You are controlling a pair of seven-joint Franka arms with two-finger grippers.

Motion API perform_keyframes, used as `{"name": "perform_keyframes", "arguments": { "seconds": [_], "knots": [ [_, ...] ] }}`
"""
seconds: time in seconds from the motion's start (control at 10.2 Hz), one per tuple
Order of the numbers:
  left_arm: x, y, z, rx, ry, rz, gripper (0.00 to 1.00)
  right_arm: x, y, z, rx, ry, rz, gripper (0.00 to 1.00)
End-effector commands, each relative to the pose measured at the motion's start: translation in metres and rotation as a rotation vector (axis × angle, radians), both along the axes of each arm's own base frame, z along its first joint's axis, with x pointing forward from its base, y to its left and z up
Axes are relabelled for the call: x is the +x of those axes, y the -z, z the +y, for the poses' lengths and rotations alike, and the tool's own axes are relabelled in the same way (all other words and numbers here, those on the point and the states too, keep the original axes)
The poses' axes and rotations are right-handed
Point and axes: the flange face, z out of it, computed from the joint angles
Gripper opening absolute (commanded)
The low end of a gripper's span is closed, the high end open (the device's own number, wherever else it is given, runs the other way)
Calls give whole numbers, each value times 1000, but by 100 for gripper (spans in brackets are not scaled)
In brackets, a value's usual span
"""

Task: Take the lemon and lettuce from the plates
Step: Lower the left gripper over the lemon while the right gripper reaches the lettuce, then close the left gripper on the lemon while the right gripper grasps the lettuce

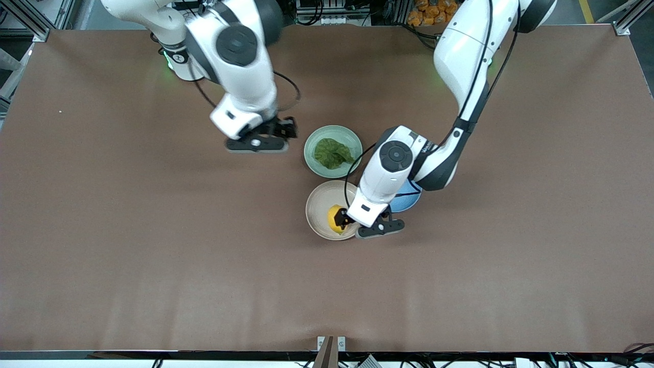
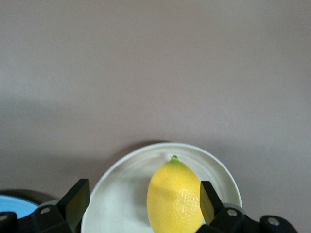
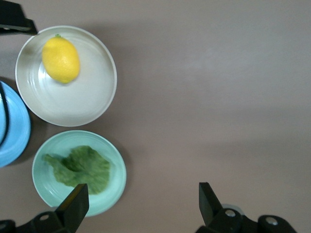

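The left claw (image 1: 343,219) hung low over the beige plate (image 1: 319,204), its fingers (image 2: 74,204) spread, not yet clenched, above the lemon (image 2: 175,198) lying on that plate. The lettuce (image 1: 332,152) lay on the mint plate (image 1: 312,145). The right claw (image 1: 278,134) moved, released, over bare surface (image 1: 127,230) beside the mint plate.

The left arm covers most of the blue plate (image 1: 409,202) beside the beige plate (image 1: 319,207). The left gripper (image 1: 343,219) hides part of the lemon (image 1: 334,219) on that beige plate.
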Motion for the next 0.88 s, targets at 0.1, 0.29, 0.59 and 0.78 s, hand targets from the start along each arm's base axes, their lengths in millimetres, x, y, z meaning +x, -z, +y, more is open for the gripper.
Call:
{"name": "perform_keyframes", "arguments": {
  "seconds": [0.1,0.29,0.59,0.78],
  "knots": [
    [-22,26,-30,7,26,17,100,-36,80,36,93,133,-59,100],
    [-23,37,-30,17,27,27,100,-59,121,61,123,193,-73,100],
    [-28,53,-37,14,42,15,100,-98,166,90,43,220,-139,100],
    [-26,51,-37,6,38,3,100,-112,194,104,77,246,-174,100]
  ]
}}
